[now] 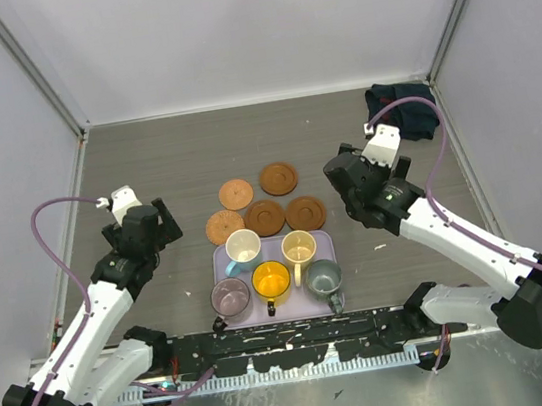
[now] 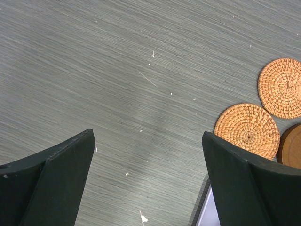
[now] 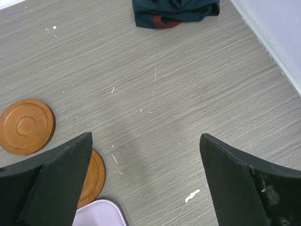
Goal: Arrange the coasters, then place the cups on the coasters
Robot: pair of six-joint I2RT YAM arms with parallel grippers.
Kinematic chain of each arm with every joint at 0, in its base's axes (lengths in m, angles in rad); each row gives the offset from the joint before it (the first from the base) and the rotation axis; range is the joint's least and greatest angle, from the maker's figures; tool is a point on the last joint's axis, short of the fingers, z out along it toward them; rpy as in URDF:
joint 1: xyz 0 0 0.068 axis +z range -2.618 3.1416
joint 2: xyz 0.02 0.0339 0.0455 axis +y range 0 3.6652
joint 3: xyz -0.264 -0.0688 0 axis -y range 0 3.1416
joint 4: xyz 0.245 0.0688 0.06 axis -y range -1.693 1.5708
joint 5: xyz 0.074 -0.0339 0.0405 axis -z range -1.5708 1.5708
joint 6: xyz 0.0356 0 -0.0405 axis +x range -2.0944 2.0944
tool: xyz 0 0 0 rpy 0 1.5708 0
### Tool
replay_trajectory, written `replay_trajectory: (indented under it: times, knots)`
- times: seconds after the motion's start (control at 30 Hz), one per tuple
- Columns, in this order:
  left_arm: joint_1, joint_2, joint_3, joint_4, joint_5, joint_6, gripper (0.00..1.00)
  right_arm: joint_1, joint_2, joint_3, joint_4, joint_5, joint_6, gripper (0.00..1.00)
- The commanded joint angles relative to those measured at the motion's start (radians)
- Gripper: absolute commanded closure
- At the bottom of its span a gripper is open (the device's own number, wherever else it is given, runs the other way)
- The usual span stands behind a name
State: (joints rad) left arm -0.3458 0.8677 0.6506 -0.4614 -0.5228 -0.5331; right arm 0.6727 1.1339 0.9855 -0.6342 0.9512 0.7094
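Observation:
Several round brown coasters (image 1: 265,217) lie in a loose cluster on the table just behind the lavender tray (image 1: 220,268). On the tray stand several cups: white-blue (image 1: 243,248), cream (image 1: 299,248), purple (image 1: 230,296), orange (image 1: 271,280) and grey-green (image 1: 324,277). My left gripper (image 1: 161,229) hovers left of the cluster, open and empty (image 2: 148,135), with two woven coasters (image 2: 247,129) by its right finger. To the right of the cluster my right gripper (image 1: 346,188) is open and empty (image 3: 145,137), and a wooden coaster (image 3: 91,176) is half hidden under its left finger.
A dark crumpled cloth (image 1: 402,109) lies in the far right corner (image 3: 174,12). White walls close the table at the back and both sides. The tray's corner shows in both wrist views (image 2: 209,214) (image 3: 99,214). Another wooden coaster (image 3: 26,126) lies farther left.

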Motion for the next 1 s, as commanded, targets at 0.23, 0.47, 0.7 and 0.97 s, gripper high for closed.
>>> replay_trajectory:
  times: [0.23, 0.47, 0.7, 0.97]
  knots:
    - [0.0, -0.005, 0.032, 0.039, -0.013, 0.004, 0.02, -0.001, -0.038, 0.006, -0.003, 0.06, 0.024, 0.0]
    - [0.0, -0.009, 0.03, 0.038, -0.014, 0.004, 0.02, -0.001, -0.046, 0.001, 0.001, 0.053, 0.034, 0.0]
    - [0.001, -0.02, 0.002, 0.085, 0.024, 0.009, 0.02, -0.001, -0.026, 0.007, 0.034, 0.008, -0.01, 0.0]
    - [0.001, 0.075, 0.007, 0.139, 0.122, 0.044, 0.02, -0.041, 0.009, 0.023, 0.14, -0.163, -0.109, 0.02]
